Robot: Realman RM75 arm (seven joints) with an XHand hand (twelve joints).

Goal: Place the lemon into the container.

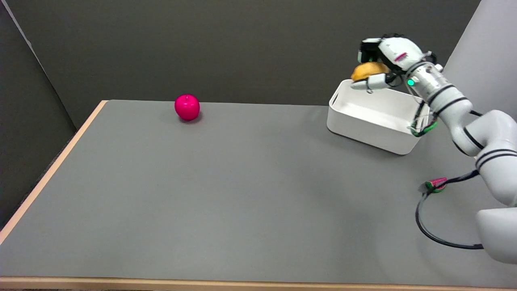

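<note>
Grey tabletop [226, 194] with a pale wooden edge is sitting before a dark wall, with a lighter wall panel rising at the far right. White container [375, 121], open-topped with rounded corners, is standing toward the table's far right side. Right hand [379, 64] is hovering in the air above the container's far rim, its fingers clamping the lemon [366, 70] from above and below. Lemon is showing as a yellow-orange lump, partly hidden by the fingers, clear of the container walls and not touching them. White arm is reaching in from the lower right, a green light glowing at the wrist, black cable [436, 234] looping beneath it. Pink apple [187, 107] is resting alone near the table's far left edge, well apart from the container.
</note>
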